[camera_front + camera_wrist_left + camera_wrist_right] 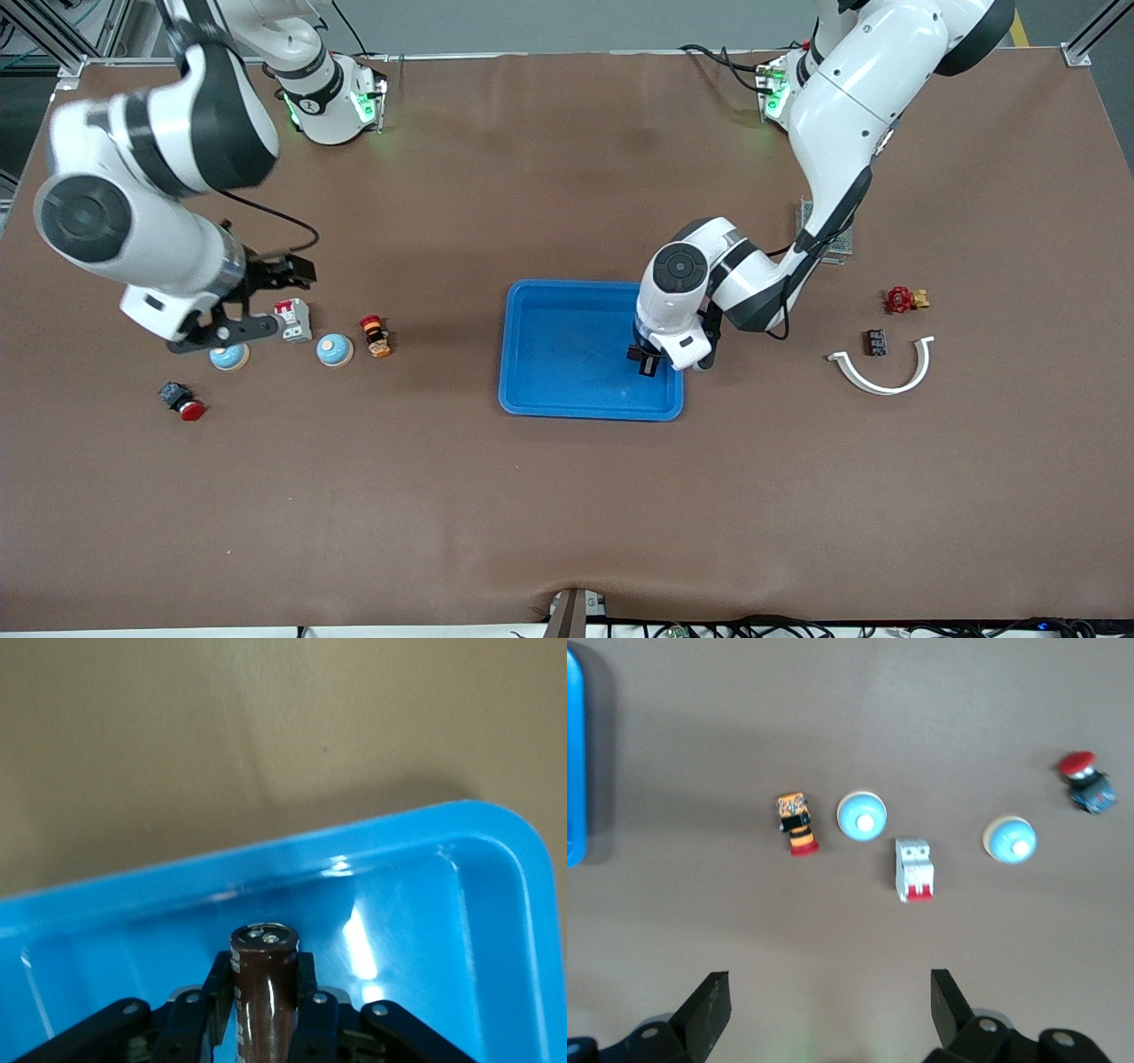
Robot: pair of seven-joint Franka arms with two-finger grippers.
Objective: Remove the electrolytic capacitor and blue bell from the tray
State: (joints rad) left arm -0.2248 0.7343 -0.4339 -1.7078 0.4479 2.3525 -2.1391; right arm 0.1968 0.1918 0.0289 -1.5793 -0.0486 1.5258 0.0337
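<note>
Inside tray [496,842] | capacitor [263,992] clamped between left hand [264,1010] fingers

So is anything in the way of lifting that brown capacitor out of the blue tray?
Nothing visible. The left gripper is already shut on the electrolytic capacitor, inside the tray at its end toward the left arm. Only the tray's low rim lies between it and the bare table alongside.

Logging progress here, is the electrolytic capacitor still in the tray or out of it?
In. The left gripper is shut on the capacitor inside the blue tray, whose floor and rim surround it.
</note>
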